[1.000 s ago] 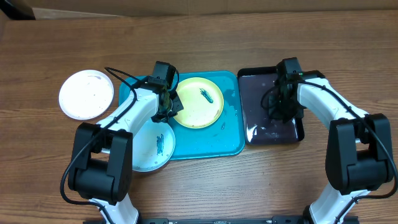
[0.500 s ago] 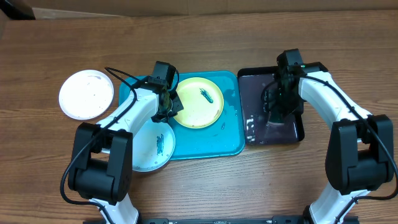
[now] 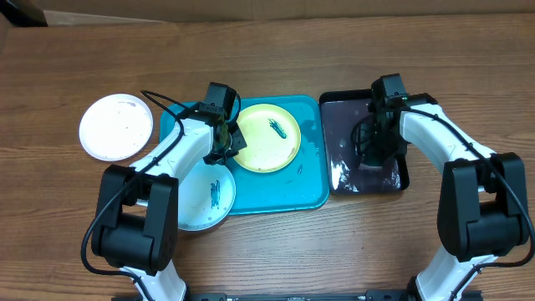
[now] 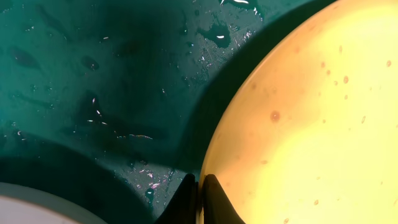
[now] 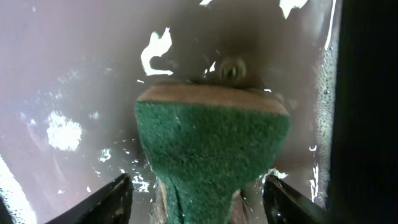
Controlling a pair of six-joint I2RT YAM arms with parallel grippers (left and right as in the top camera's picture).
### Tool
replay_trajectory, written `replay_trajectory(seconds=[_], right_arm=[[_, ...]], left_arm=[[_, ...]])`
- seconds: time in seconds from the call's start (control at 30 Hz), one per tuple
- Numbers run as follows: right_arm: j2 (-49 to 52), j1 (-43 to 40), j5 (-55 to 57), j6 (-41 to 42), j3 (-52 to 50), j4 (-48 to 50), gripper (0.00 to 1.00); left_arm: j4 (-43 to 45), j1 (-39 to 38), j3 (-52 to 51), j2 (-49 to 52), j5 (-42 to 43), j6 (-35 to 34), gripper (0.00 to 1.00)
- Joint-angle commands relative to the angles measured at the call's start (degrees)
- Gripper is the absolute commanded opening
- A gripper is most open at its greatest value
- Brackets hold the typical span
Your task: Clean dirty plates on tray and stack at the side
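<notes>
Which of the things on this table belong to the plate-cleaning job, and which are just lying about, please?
Belong to the job:
yellow-green plate, pale blue plate, white plate, turquoise tray, green sponge, black tray.

Just lying about:
cardboard along the table's far edge, dark object at the far left corner.
</notes>
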Motion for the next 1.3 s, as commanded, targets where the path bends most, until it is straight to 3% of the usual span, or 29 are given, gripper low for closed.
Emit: replay_trajectory(seconds=[0.0, 0.2, 0.27, 0.37, 0.43, 0.5, 0.57, 0.6, 0.67, 0.73, 0.93, 1.03, 1.13, 1.27], right_arm=[[-0.9, 0.0, 0.5, -0.1, 0.5, 1.4, 0.70], [-0.9, 0.0, 0.6, -0.1, 0.5, 4.3, 0.66], [-0.9, 0.0, 0.6, -0.1, 0.5, 4.7, 0.54], [-0.9, 0.0, 0.6, -0.1, 0.5, 5.2, 0.18], [-0.9, 0.0, 0.5, -0.1, 0.5, 5.2, 0.10], [-0.9, 0.0, -0.1, -0.1, 0.6, 5.1, 0.09], [-0.9, 0.0, -0.1, -0.1, 0.6, 5.0, 0.46], [-0.9, 0.0, -0.1, -0.1, 0.6, 4.8, 0.55], [-0.9, 0.0, 0.0, -0.1, 0.6, 4.4, 0.56], [-0.9, 0.0, -0.1, -0.1, 0.6, 3.5, 0.54], [-0.9, 0.0, -0.1, -0.1, 0.6, 1.6, 0.28], [-0.9, 0.0, -0.1, -0.1, 1.1, 0.9, 0.22], [-0.9, 0.0, -0.1, -0.1, 3.4, -1.6, 0.06], [-0.9, 0.0, -0.1, -0.1, 8.5, -6.8, 0.04]], left_arm=[[0.0, 0.3, -0.1, 0.9, 0.4, 1.3, 0.06], [0.0, 0.3, -0.1, 0.9, 0.4, 1.3, 0.06], [0.0, 0.3, -0.1, 0.9, 0.4, 1.3, 0.06], [0.0, 0.3, -0.1, 0.9, 0.4, 1.3, 0.06], [0.0, 0.3, -0.1, 0.9, 0.4, 1.3, 0.06], [0.0, 0.3, -0.1, 0.9, 0.4, 1.3, 0.06], [0.0, 0.3, -0.1, 0.9, 0.4, 1.3, 0.06], [0.0, 0.3, -0.1, 0.9, 0.4, 1.3, 0.06], [0.0, 0.3, -0.1, 0.9, 0.4, 1.3, 0.07], [0.0, 0.3, -0.1, 0.9, 0.4, 1.3, 0.06], [0.0, 0.3, -0.1, 0.9, 0.4, 1.3, 0.06], [0.1, 0.3, -0.1, 0.9, 0.4, 1.3, 0.07], [0.1, 0.3, -0.1, 0.9, 0.4, 1.3, 0.08], [0.1, 0.3, 0.0, 0.9, 0.9, 1.3, 0.20]])
